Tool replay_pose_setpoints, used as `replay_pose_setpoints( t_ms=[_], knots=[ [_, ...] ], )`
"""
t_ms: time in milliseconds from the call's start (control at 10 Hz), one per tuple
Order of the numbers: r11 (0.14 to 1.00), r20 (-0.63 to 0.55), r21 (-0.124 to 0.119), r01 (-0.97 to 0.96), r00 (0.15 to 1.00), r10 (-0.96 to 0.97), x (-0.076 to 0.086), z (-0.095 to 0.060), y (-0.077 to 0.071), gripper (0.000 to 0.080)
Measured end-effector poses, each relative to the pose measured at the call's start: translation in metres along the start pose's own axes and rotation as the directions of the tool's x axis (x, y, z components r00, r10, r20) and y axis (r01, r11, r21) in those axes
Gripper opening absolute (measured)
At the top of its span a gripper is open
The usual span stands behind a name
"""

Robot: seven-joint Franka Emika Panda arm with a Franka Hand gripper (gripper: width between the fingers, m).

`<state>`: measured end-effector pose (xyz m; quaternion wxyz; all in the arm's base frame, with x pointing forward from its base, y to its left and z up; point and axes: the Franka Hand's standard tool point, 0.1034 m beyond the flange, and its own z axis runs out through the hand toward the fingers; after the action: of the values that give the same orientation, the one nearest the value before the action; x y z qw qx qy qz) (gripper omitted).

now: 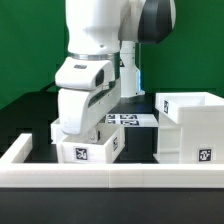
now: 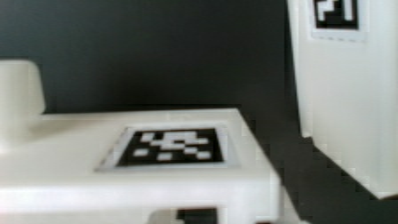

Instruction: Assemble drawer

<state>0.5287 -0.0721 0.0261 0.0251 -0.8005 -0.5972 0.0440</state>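
A small white open-top tray (image 1: pixel 88 148) with a square tag stands on the black table near the front rail. My gripper (image 1: pixel 77 130) reaches straight down onto it, its fingers closed on the tray's wall. In the wrist view the tray's tagged face (image 2: pixel 173 147) fills the lower part, right up against my gripper (image 2: pixel 199 215), whose fingertips are mostly hidden. The tall white casing (image 1: pixel 192 122) stands at the exterior view's right and the second tray shows in the wrist view (image 2: pixel 349 95). The second tray stands at the exterior view's left, just behind my gripper.
A long low white rail (image 1: pixel 110 180) borders the table in front and at the exterior view's left. The marker board (image 1: pixel 127 120) lies flat behind the tray. A green backdrop stands behind the arm. Black table shows between tray and casing (image 1: pixel 140 150).
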Motion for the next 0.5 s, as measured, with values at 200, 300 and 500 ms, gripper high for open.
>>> replay_pose_setpoints(
  t_ms=[200, 300, 500],
  knots=[
    [0.985, 0.028, -0.002, 0.175, 0.984, -0.175, -0.0013, -0.001, 0.0018, 0.0041],
    [0.985, 0.029, 0.0, 0.172, 0.985, -0.172, -0.0024, 0.0, 0.0014, 0.0041],
    [0.983, 0.033, -0.037, 0.182, 0.983, -0.181, -0.0019, 0.0024, 0.0029, 0.0041]
  ],
)
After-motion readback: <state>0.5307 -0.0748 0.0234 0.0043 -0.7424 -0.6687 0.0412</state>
